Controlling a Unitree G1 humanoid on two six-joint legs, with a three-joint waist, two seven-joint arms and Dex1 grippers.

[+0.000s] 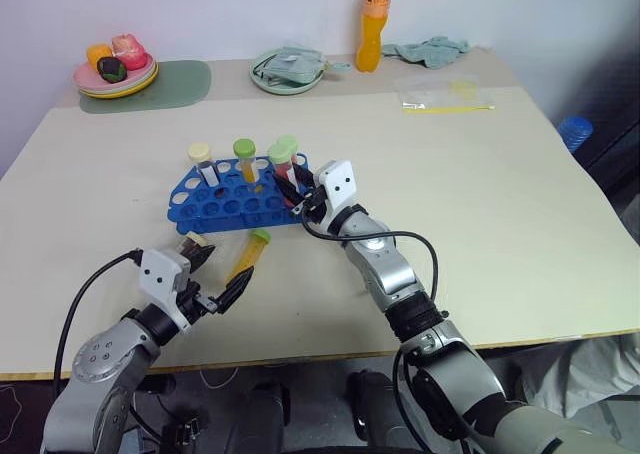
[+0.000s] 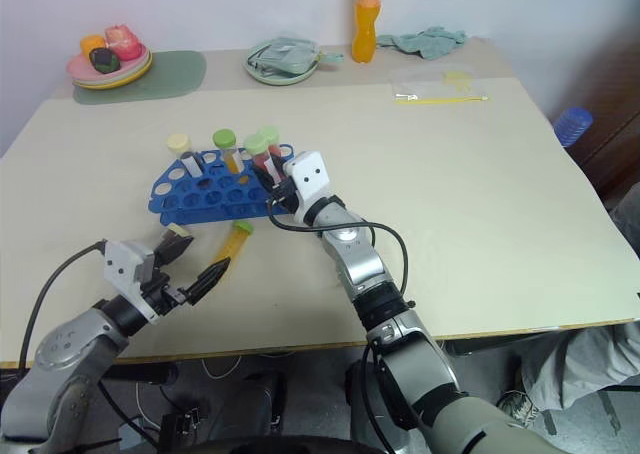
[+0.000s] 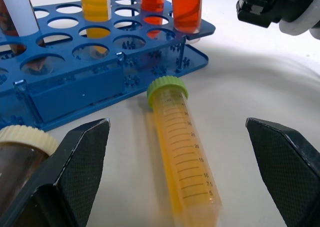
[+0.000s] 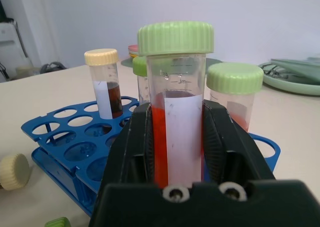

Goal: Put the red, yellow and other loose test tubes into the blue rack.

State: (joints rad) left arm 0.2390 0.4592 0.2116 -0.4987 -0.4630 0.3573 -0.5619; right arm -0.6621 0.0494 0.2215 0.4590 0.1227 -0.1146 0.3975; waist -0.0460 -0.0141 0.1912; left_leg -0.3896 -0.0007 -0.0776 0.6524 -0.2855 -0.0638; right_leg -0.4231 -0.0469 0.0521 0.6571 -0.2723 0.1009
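Your right gripper [image 1: 293,189] is at the right end of the blue rack [image 1: 215,207], and in the right wrist view its two black fingers [image 4: 131,152] sit against both sides of an upright red tube [image 4: 177,102] with a pale green cap; whether they are clamping it or easing off it, you cannot tell from the pictures. The tube's lower end is hidden behind the fingers, so its hole cannot be made out. Your left gripper [image 1: 215,274] hangs released near the table's front edge, fingers spread wide to either side of the yellow tube [image 3: 180,154]. That tube lies flat on the table [image 1: 500,234] just in front of the rack, green cap toward it. A cream-capped tube of dark liquid [image 3: 20,154] lies beside the left fingers. Standing in the rack you have a dark tube with cream cap [image 4: 103,82], a yellow one with green cap [image 1: 246,159] and another pale-green-capped red one [image 4: 234,94].
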